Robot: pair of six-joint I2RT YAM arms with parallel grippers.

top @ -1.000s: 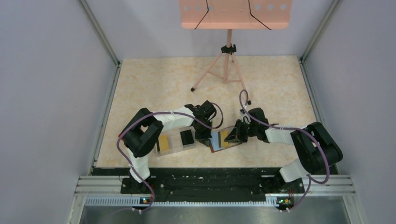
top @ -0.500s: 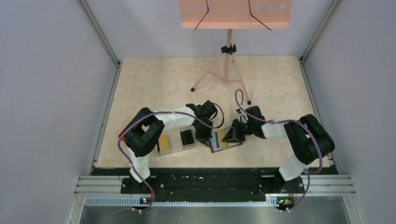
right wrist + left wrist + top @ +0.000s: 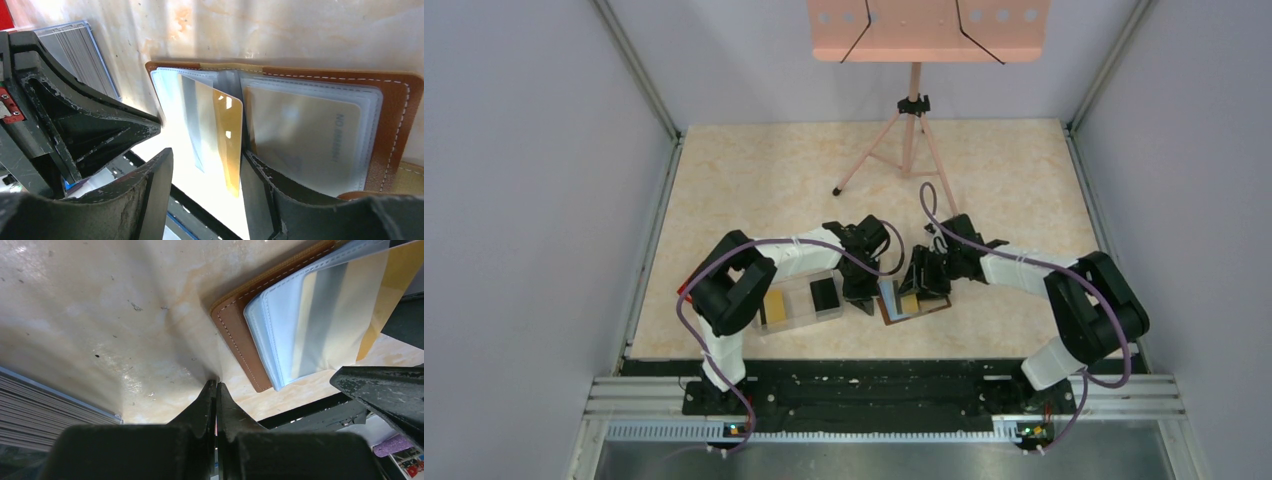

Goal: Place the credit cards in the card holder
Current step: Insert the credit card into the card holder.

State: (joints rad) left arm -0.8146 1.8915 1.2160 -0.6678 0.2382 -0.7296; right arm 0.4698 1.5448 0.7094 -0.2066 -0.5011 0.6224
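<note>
As seen from the bases outward: clear tray (image 3: 799, 298) with one yellow card (image 3: 774, 303) and one black card (image 3: 824, 292). Just beside it, left gripper (image 3: 216, 390) pinched shut, empty, tips down at table (image 3: 100, 315) by open card holder (image 3: 240, 335). Right gripper (image 3: 206, 165) parted astride a gold card (image 3: 227, 135) standing among the holder's sleeves. Beyond, pink tripod (image 3: 911, 150).

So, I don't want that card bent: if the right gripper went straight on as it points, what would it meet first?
Most likely the gold card, which stands between the right gripper's open fingers, sticking out of the card holder's clear sleeves. The sleeves come right behind it. Depth is hard to judge.
</note>
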